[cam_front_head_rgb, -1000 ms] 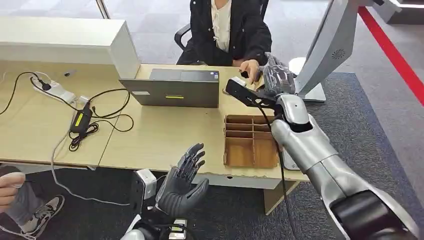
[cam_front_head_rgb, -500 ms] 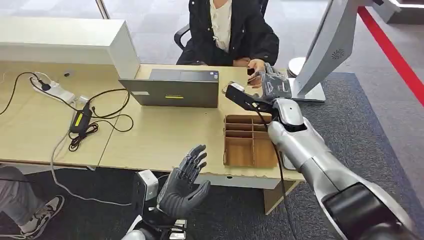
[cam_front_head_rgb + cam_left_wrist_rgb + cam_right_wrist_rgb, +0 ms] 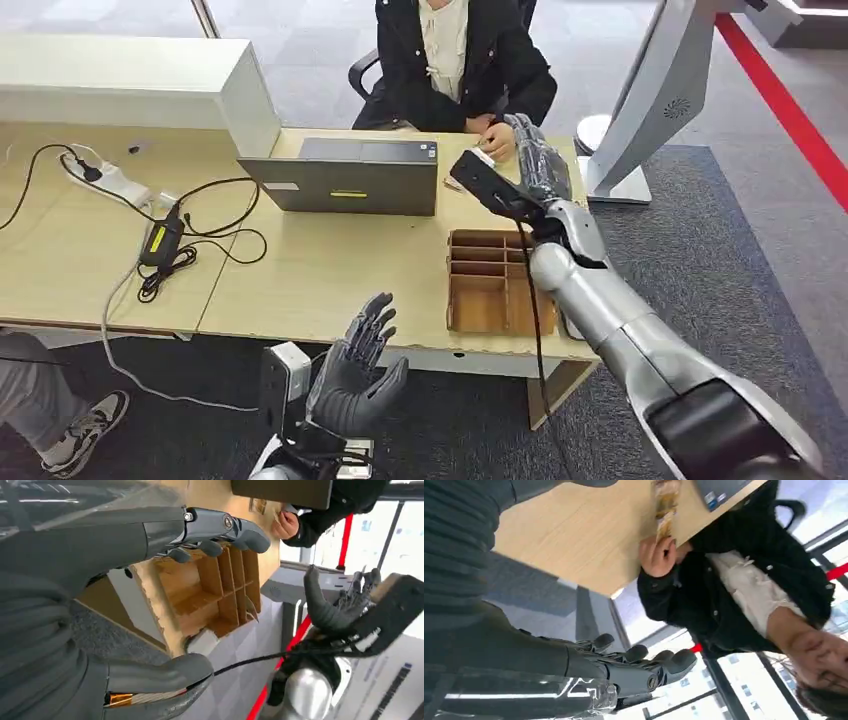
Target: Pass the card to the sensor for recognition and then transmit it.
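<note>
Pale wooden desk point(image 3: 320, 270) across the head view, grey carpet beneath, with a person in a black jacket point(image 3: 455, 60) seated on the far side.

Card point(image 3: 482, 155): small, yellow-brown, seemingly pinched in that person's hand point(image 3: 496, 140) at the desk's far edge, just beside the robot's outstretched fingers. Too small to tell more from the head view. Glimpsed in the left wrist view as a pale sliver point(image 3: 292, 510) at the same hand.

Right hand point(image 3: 540, 160): reaching over the desk toward the person, fingers straight and apart, grasping nothing. Same loose, empty fingers point(image 3: 639, 660) seen from the right wrist camera.

Left hand point(image 3: 360, 365): raised below the near desk edge, fingers spread, empty.

Handling, as a judgement: probably very light, thin and stiff, smooth enough to slide out of a loose pinch, and hard to lift off a flat top. Best taken by one short edge between thumb and a finger, leaving most of the face free to show to a reader. Not fragile, though likely to bend under a hard squeeze.

Counted:
- one card
- one open laptop point(image 3: 345, 175)
- one wooden divider tray point(image 3: 495, 285) with several compartments
- one power strip point(image 3: 110, 180), with black cables beside it
- one tall grey kiosk stand point(image 3: 665, 90) off the desk's right end, possibly housing the sensor, though impossible to confirm
- one small brownish item point(image 3: 452, 184) lying on the desk by the laptop
- one sneaker point(image 3: 80, 425) of a second person at the lower left
</note>
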`<action>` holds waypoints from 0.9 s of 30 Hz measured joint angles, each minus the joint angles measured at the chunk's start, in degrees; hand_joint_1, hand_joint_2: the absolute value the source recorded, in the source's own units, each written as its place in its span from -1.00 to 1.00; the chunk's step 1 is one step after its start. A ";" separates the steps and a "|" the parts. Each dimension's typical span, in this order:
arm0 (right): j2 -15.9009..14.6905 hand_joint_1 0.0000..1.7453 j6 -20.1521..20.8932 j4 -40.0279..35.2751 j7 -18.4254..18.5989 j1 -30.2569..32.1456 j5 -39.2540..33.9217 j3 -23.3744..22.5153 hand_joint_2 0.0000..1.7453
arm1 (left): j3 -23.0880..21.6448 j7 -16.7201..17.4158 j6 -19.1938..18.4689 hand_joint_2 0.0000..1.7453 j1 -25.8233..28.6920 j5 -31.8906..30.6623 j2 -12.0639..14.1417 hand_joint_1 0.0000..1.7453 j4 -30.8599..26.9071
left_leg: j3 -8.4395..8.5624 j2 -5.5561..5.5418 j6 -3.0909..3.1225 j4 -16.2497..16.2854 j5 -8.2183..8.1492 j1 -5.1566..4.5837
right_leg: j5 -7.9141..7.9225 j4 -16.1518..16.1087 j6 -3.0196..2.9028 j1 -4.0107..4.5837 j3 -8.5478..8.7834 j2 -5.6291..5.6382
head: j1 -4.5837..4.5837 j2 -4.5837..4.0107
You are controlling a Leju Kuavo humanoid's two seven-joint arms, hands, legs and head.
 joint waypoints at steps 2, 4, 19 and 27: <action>-0.92 -1.00 0.39 -4.57 -0.72 2.42 -4.19 -0.35 1.00 | 0.00 0.00 0.81 1.00 0.39 0.02 0.20 -1.00 -0.24 | -0.01 0.00 0.00 0.00 0.00 0.00 | 0.00 0.00 0.00 0.00 -0.01 0.00 | -0.02 0.00; -2.14 -1.00 1.24 -8.87 -0.76 4.59 -7.40 -0.59 1.00 | 0.00 0.00 1.42 1.00 0.58 0.11 0.37 -1.00 -0.48 | 0.00 0.00 0.00 0.00 0.00 -0.01 | 0.00 -0.01 0.00 0.00 0.00 0.00 | 0.00 0.00; -10.73 -1.00 4.68 -33.72 9.29 25.88 20.52 -2.36 1.00 | 0.00 1.77 1.22 1.00 1.16 0.96 2.80 -1.00 -2.36 | -0.01 0.02 0.00 -0.03 -0.01 -0.01 | 0.00 -0.04 0.00 0.00 0.00 0.00 | -0.02 0.00; -11.63 -1.00 5.24 -37.08 11.22 31.28 32.75 -4.22 1.00 | -0.22 2.60 0.11 1.00 0.29 2.12 3.21 -1.00 -2.36 | -0.01 0.02 0.00 -0.03 0.01 -0.01 | 0.01 -0.04 0.00 0.00 0.01 0.00 | 0.02 0.00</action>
